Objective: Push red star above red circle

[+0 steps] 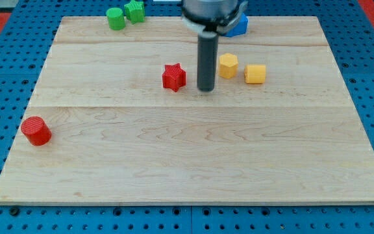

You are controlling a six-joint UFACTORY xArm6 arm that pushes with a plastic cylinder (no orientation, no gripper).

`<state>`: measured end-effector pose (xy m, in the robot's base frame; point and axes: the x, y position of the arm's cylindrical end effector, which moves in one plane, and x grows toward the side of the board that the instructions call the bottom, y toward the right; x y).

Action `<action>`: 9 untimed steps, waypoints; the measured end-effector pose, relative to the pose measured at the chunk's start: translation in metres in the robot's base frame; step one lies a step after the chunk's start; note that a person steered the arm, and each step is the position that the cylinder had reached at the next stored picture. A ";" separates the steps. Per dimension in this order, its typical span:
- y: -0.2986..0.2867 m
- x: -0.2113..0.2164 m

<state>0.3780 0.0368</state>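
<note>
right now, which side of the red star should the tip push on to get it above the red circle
No grip here, only a push. Contact the red star on its right-hand face, since the red circle lies far toward the view's left and lower. My tip already stands just right of the star, apart from it. Aim between two points, so it does not spin off.

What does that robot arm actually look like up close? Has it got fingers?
No fingers. It ends in a straight, dark grey rod, round like a thick dowel, hanging from a wider dark rounded mount at the view's top. My tip is blunt and plain. No cables or markings show.
</note>
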 end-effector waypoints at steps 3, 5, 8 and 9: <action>-0.201 0.105; -0.159 0.062; -0.215 0.067; -0.254 0.031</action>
